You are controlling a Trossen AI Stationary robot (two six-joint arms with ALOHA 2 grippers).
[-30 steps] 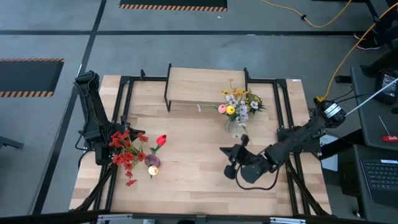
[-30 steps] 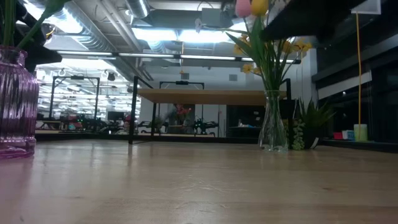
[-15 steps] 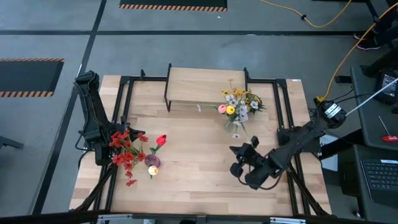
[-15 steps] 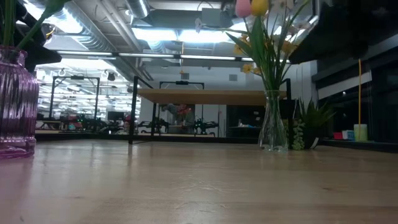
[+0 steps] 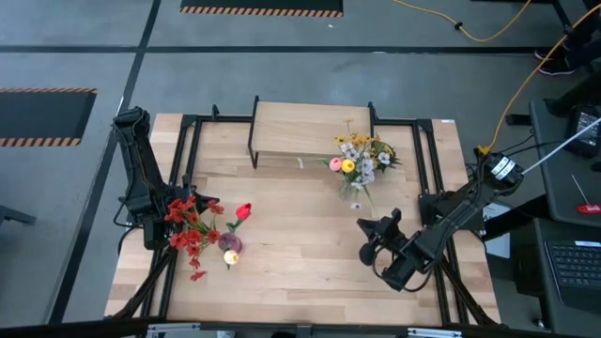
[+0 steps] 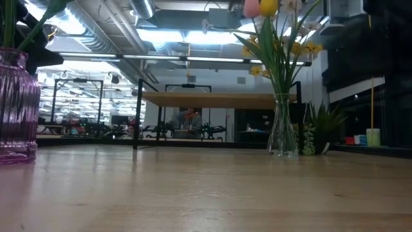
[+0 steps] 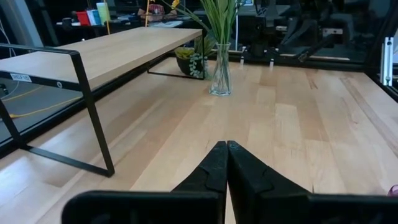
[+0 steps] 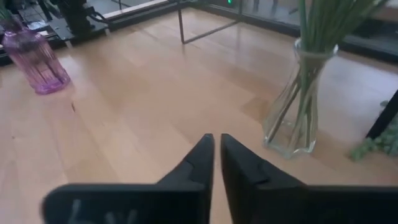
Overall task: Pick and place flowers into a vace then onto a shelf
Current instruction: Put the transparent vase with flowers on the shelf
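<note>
Two dark robot arms stand over a light wooden bench (image 5: 300,253) in a workshop. The right claw (image 5: 377,239) hangs above bare boards toward the near right part of the bench, holding nothing; its wrist camera shows the two dark fingers (image 8: 202,163) nearly together, with only a thin slit between them. Just beyond it stands a clear glass vase (image 8: 291,109) carrying a bunch of green stalks topped with pink and yellow tulips and small yellow and white blossoms (image 5: 359,158). That vase sits on the bench itself, just in front of the right end of the shelf (image 5: 310,130), a low light-wood board on thin black legs at the far edge; its top board is bare in the overhead view.

On the left side of the bench a ribbed purple vase (image 8: 35,63) holds the red tulip (image 5: 243,211) and red berry spray (image 5: 191,230), with a pale cream bloom (image 5: 230,245) near them. The left claw (image 5: 155,223) waits at the left edge of the bench beside those red flowers, its fingers (image 7: 214,168) pressed tight together and empty, pointing across the boards toward the glass vase and the shelf.

From bench height the glass vase rises at right, the purple vase at far left, and the shelf spans the background between them
</note>
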